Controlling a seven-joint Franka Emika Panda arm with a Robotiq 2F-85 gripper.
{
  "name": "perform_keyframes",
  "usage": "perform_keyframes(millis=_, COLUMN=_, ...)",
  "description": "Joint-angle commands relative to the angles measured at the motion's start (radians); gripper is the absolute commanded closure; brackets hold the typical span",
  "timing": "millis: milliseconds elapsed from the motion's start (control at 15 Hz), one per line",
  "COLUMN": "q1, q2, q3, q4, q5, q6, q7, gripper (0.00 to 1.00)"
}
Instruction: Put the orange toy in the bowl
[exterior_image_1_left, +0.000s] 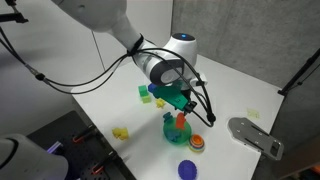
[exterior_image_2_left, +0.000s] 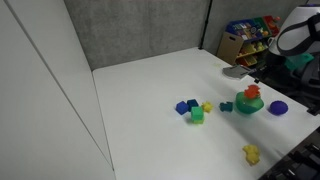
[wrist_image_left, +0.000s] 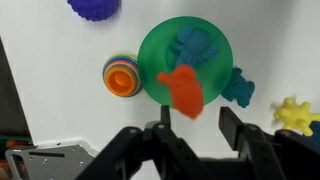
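Note:
The orange toy (wrist_image_left: 183, 90) is blurred and sits free over the near rim of the teal-green bowl (wrist_image_left: 155, 50). It touches neither finger. A blue toy (wrist_image_left: 196, 45) lies inside the bowl. My gripper (wrist_image_left: 195, 112) is open, its fingers apart well above the bowl's near edge. In both exterior views the orange toy (exterior_image_1_left: 181, 122) (exterior_image_2_left: 251, 92) shows at the top of the bowl (exterior_image_1_left: 176, 137) (exterior_image_2_left: 247, 106), right under the gripper (exterior_image_1_left: 181, 105).
A round orange piece with a many-coloured rim (wrist_image_left: 121, 75) (exterior_image_1_left: 197, 143) lies beside the bowl. A teal toy (wrist_image_left: 240, 88) and a yellow toy (wrist_image_left: 293, 113) lie on its other side. A blue-purple ball (exterior_image_1_left: 186, 168) (exterior_image_2_left: 277, 107) is near. Blue, green and yellow pieces (exterior_image_2_left: 197, 115) sit further off.

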Motion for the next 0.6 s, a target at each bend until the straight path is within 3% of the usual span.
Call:
perform_keyframes(millis=0, q1=0.003, q2=-0.011, q3=-0.024, q4=0.010, q5=-0.044, q6=-0.037, q7=0.022, gripper=0.15)
perform_keyframes(millis=133, q1=0.004, q2=-0.039, q3=-0.025, q4=-0.002, q5=-0.049, q6=-0.065, q7=0.015, gripper=0.01)
perform_keyframes(millis=533, q1=0.026, q2=-0.192, q3=-0.037, q4=-0.054, q5=-0.095, q6=-0.216, q7=0.066, gripper=0.00)
